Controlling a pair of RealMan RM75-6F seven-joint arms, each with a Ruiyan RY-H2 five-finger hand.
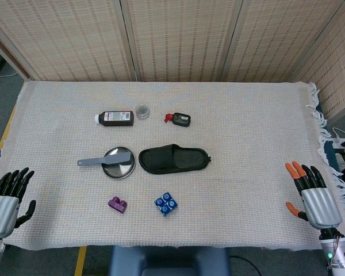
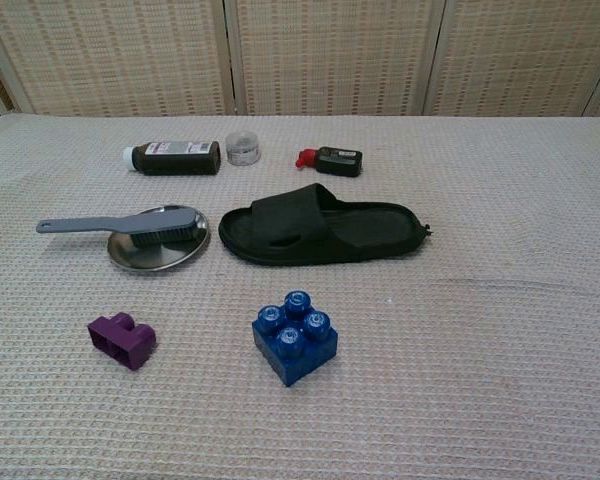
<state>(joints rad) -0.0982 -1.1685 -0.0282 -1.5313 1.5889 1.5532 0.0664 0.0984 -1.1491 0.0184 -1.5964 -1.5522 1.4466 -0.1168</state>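
Observation:
My left hand (image 1: 8, 198) hovers at the table's near left corner, dark fingers spread, holding nothing. At the near right edge my right hand (image 1: 313, 195), with orange fingertips, is likewise spread and empty. Neither hand shows in the chest view. Between them lie a black slipper (image 1: 175, 158) (image 2: 320, 228), a round metal plate (image 1: 111, 168) (image 2: 145, 254) with a grey brush (image 1: 106, 157) (image 2: 130, 223) across it, a blue brick (image 1: 167, 203) (image 2: 294, 337) and a purple brick (image 1: 118, 204) (image 2: 122, 339).
Further back lie a dark brown bottle (image 1: 116, 118) (image 2: 172, 157) on its side, a small clear jar (image 1: 142, 111) (image 2: 242, 150) and a small black bottle with a red cap (image 1: 179, 119) (image 2: 333, 160). A woven cloth (image 1: 253, 144) covers the table; wicker screens (image 1: 178, 34) stand behind.

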